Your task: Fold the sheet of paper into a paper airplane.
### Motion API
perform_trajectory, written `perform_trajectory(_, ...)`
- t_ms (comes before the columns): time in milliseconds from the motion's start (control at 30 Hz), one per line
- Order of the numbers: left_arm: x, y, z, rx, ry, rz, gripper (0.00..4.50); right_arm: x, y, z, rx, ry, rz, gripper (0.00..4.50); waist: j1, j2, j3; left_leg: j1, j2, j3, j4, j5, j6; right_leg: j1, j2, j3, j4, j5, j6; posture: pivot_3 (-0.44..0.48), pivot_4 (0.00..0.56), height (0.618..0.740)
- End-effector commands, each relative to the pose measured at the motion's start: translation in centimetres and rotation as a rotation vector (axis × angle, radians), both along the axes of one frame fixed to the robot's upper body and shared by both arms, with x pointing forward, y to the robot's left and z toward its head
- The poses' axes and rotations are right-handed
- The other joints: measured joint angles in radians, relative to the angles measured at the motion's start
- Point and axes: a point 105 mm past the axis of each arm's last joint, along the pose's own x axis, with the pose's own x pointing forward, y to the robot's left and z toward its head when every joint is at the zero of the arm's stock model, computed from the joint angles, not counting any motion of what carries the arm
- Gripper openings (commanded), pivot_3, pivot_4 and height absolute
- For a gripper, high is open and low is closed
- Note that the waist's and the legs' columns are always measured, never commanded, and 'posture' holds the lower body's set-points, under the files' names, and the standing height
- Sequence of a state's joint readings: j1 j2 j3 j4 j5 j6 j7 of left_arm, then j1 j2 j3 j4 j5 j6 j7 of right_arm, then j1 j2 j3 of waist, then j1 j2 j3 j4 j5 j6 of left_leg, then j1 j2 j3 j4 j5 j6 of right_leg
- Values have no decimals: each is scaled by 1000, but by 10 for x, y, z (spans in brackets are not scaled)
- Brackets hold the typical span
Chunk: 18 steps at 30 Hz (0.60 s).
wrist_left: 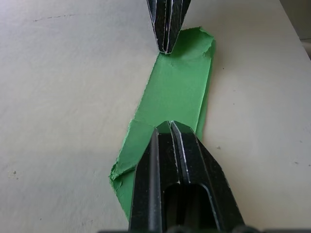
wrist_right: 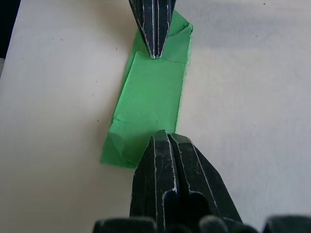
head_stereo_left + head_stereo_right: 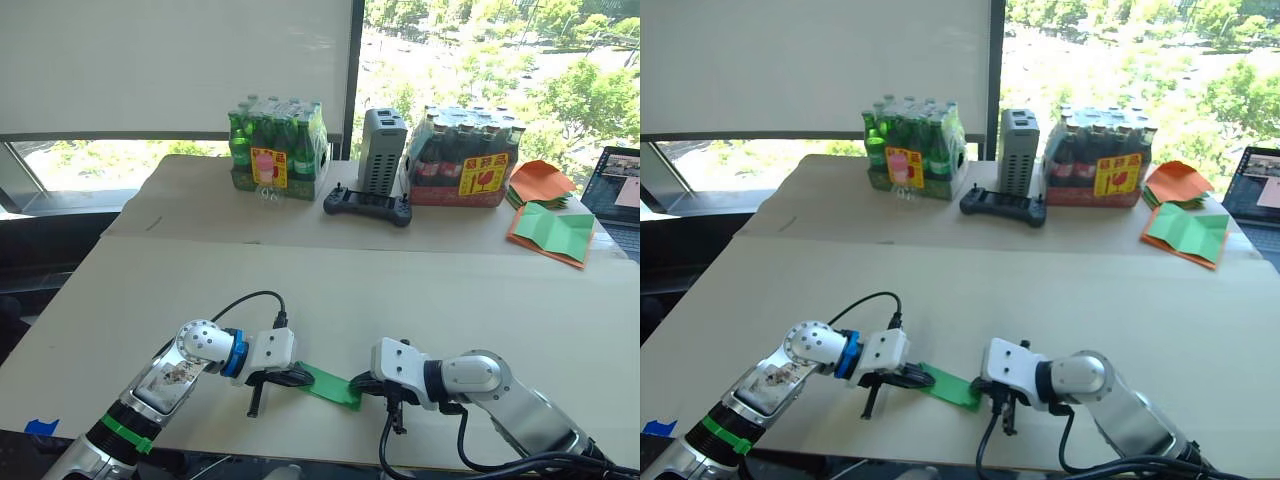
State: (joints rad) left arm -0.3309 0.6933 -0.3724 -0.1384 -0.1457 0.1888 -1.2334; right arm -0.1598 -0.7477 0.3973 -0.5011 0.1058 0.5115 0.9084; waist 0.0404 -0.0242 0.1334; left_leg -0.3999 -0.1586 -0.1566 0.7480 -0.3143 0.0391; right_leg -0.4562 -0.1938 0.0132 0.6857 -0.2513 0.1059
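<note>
Item: the sheet of paper (image 3: 330, 385), bright green, already folded down to a narrow strip with crumpled corners, is lying flat on the near part of the pale table (image 3: 420, 290), well apart from the green bottle pack (image 3: 278, 148) standing at the far edge.

Long axis: the strip is running across the robot's front, from one gripper to the other, angling slightly nearer the robot at its right end.

Left gripper (image 3: 290, 377): sitting at the strip's left end, black fingers clenched together with their tips pressing on the paper. In the left wrist view the fingers (image 1: 182, 174) are lying over that end and the strip is stretching straight away along their line.

Right gripper (image 3: 362, 385): meeting the strip's right end from the opposite side, fingers likewise drawn tight with no gap showing, tips (image 2: 167, 160) on the paper's far long edge, near the corner.

Whether either pair is actually pinching a layer or merely pressing it to the table cannot be told.

Judgement: both arms are equally near, one per end, so the strip is being pinned along its length; the coming crease would probably have to run along that axis.

Elsewhere: a black controller (image 3: 367, 206) and a second bottle pack (image 3: 462, 158) are lying beyond, level with the green pack.
</note>
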Motion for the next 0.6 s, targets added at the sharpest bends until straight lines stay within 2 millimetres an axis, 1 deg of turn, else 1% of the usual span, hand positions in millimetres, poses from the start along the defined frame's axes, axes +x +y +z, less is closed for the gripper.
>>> perform_trajectory(33, 1, 7, -7, 34, 11, 14, 0, -10, -32, -35, -130, 159, -103, 44, 4, 0, 0, 0, 0, 0, 0, 0, 0, 0, 0, 0, 0, 0, 0, 0, 150, 675)
perform_trajectory(233, 2, 7, -7, 33, 6, 13, 0, -15, -44, -36, -156, 169, -126, 44, 8, 0, -2, 1, 0, 0, 0, -1, 2, 1, 0, 0, -4, 1, 1, 0, 150, 675)
perform_trajectory(367, 3, 6, -6, 31, 3, 10, 0, -14, -46, -28, -151, 149, -128, 44, 9, -1, -2, 1, 0, 0, 0, -1, 2, 1, 0, 0, -4, 1, 2, 0, 150, 675)
perform_trajectory(400, 3, 6, -6, 31, 2, 10, 0, -13, -45, -24, -140, 139, -124, 44, 9, -1, -2, 1, 0, 0, 0, -1, 2, 2, 0, 0, -4, 1, 2, 0, 150, 675)
perform_trajectory(533, 3, 4, -6, 28, 0, 6, 0, -6, -28, 12, 27, 69, -87, 44, 9, -1, -2, -1, 0, 0, 0, -1, 2, 2, 0, 0, -4, 1, 2, 0, 150, 675)
perform_trajectory(600, 2, 4, -6, 28, 2, 4, 0, 6, -21, 32, 129, 13, -105, 44, 6, -1, -2, -2, 0, 0, 0, -1, 2, 1, 0, 0, -4, 1, 2, 0, 150, 675)
